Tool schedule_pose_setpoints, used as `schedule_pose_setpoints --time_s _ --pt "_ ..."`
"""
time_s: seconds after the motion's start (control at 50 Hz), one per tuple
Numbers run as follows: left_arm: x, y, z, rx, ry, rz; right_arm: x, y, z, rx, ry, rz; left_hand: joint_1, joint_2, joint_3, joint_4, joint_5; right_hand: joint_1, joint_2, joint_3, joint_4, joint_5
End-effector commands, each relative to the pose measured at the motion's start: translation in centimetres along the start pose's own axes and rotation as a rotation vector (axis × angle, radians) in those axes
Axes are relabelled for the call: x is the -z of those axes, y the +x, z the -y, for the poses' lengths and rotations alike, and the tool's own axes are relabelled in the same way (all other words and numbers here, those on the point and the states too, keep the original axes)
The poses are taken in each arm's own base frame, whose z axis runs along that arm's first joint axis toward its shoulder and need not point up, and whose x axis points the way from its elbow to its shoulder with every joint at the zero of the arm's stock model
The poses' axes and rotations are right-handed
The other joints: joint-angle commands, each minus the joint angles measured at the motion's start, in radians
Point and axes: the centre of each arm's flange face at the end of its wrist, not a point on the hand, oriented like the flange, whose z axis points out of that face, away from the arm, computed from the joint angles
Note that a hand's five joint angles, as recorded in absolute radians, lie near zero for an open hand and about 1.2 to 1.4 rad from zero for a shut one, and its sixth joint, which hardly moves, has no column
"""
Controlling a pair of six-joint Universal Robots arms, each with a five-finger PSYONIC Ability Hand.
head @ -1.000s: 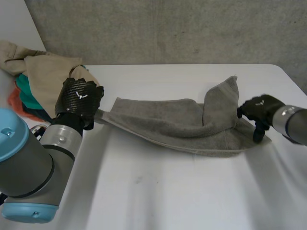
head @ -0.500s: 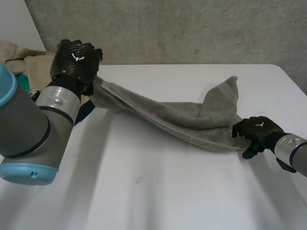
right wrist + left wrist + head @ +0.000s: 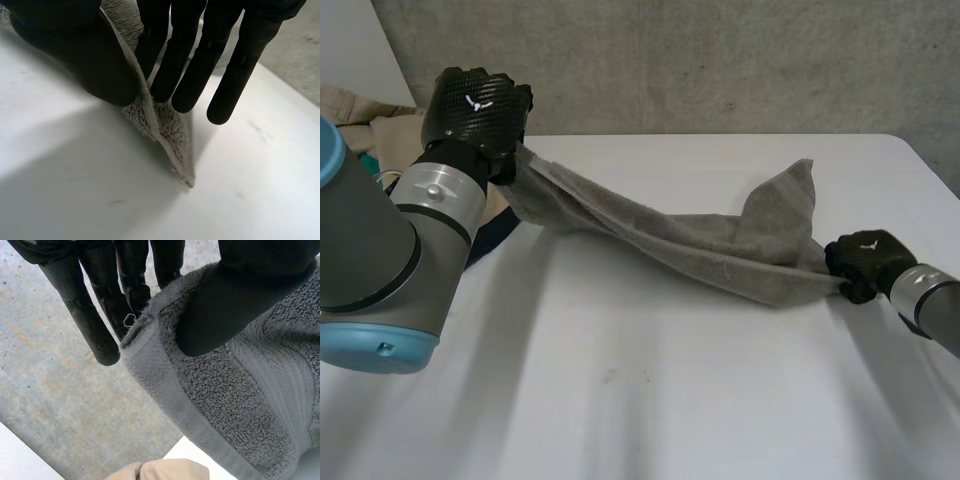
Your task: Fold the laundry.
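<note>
A grey towel (image 3: 720, 250) stretches across the white table (image 3: 650, 400) between both hands. My left hand (image 3: 478, 110) is raised at the far left and pinches one corner of the towel (image 3: 240, 390) between thumb and fingers (image 3: 100, 330). My right hand (image 3: 865, 262) sits low at the table's right side. There its thumb and fingers (image 3: 185, 75) pinch the towel's other end (image 3: 160, 125), whose corner hangs down to the table. The towel sags in the middle and one flap (image 3: 790, 200) lies bunched toward the far right.
A pile of other laundry lies at the table's far left behind my left arm: beige cloth (image 3: 390, 130) and a dark piece (image 3: 495, 235). Beige cloth (image 3: 165, 470) also shows below the towel in the left wrist view. A concrete wall (image 3: 720, 60) runs behind the table.
My left hand has lifted its towel corner up and back. My right hand moved nearer along the towel's right end and closed on it; the towel now hangs stretched between them.
</note>
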Motion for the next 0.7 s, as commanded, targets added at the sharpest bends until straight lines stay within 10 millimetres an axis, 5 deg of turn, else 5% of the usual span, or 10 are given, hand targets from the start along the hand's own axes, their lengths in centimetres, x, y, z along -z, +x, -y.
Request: schedule_pose_setpoints --time_s 0.02,0.06,0.14,0.3,0.42,0.52,0.62,0.7 --pt "2.1 -0.9 0.8 0.005 -0.043 -0.004 2.9 2.6 4.6 0.074 0.069 -0.116 0.251 0.195 0.199 0.193 0.212 0.265 0.222 0.205 0.200 0.237" --pt "2.8 -1.2 0.8 -0.001 -0.061 -0.010 5.8 4.4 7.7 0.156 0.116 -0.187 0.251 0.195 0.199 0.193 0.212 0.265 0.222 0.205 0.200 0.237" --pt "4.1 -1.6 0.8 -0.013 -0.099 -0.024 10.5 7.1 10.7 0.316 0.105 -0.302 0.251 0.195 0.199 0.193 0.212 0.265 0.222 0.205 0.200 0.237" --pt "6.0 -2.4 0.5 -0.034 -0.222 -0.069 15.2 7.9 14.0 0.402 0.116 -0.395 0.251 0.195 0.199 0.193 0.212 0.265 0.222 0.205 0.200 0.237" --pt "5.2 -1.5 -1.3 -0.100 -0.288 -0.113 13.7 7.3 11.7 0.382 -0.018 -0.328 0.251 0.195 0.199 0.193 0.212 0.265 0.222 0.205 0.200 0.237" --pt "2.4 0.7 -5.0 -0.224 -0.368 -0.179 8.4 4.9 8.6 0.491 -0.187 -0.221 0.251 0.195 0.199 0.193 0.212 0.265 0.222 0.205 0.200 0.237" --pt "-3.4 2.8 -7.8 -0.291 -0.335 -0.174 4.5 4.5 9.2 0.522 -0.147 -0.274 0.251 0.195 0.199 0.193 0.212 0.265 0.222 0.205 0.200 0.237" --pt "-8.6 2.6 -6.8 -0.289 -0.166 -0.055 1.4 6.4 12.0 0.513 0.051 -0.436 0.251 0.195 0.199 0.193 0.212 0.265 0.222 0.205 0.200 0.237"
